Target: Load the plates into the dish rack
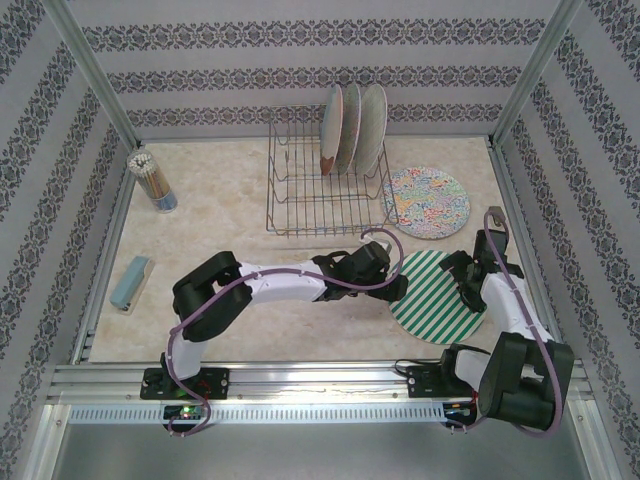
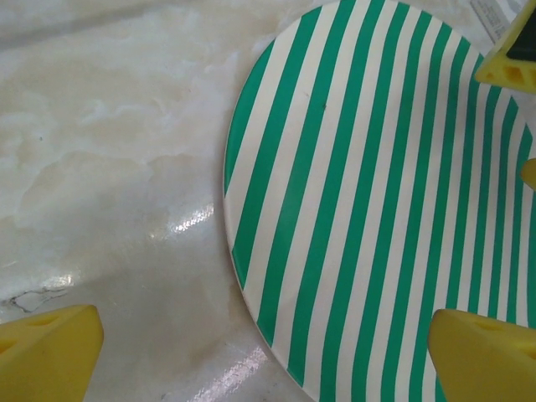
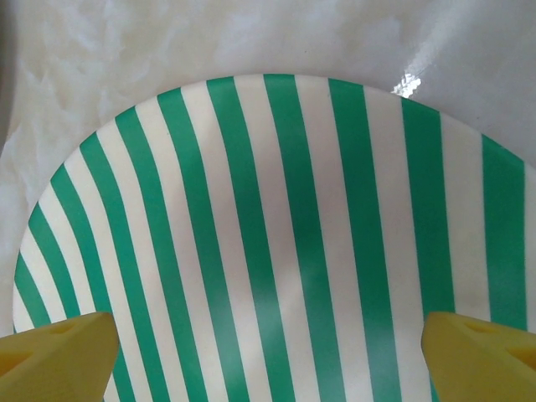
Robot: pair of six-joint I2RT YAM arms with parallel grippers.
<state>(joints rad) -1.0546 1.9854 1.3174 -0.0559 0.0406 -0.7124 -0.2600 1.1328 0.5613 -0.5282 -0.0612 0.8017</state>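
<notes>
A green-white striped plate [image 1: 435, 297] lies flat on the table at the right front. My left gripper [image 1: 396, 285] hangs open over its left rim. In the left wrist view one yellow finger [image 2: 50, 352] is over bare table and the other over the striped plate [image 2: 377, 209]. My right gripper [image 1: 462, 278] is open above the plate's right side, with the stripes [image 3: 276, 234] between its fingertips [image 3: 59, 356]. A floral plate [image 1: 428, 202] lies flat behind it. Three plates [image 1: 352, 128] stand upright in the wire dish rack [image 1: 300, 200].
A cup of pencils [image 1: 155, 180] stands at the back left, and a pale blue block [image 1: 130, 282] lies near the left edge. Patterned walls and aluminium posts enclose the table. The right gripper's yellow fingertip [image 2: 511, 63] shows in the left wrist view.
</notes>
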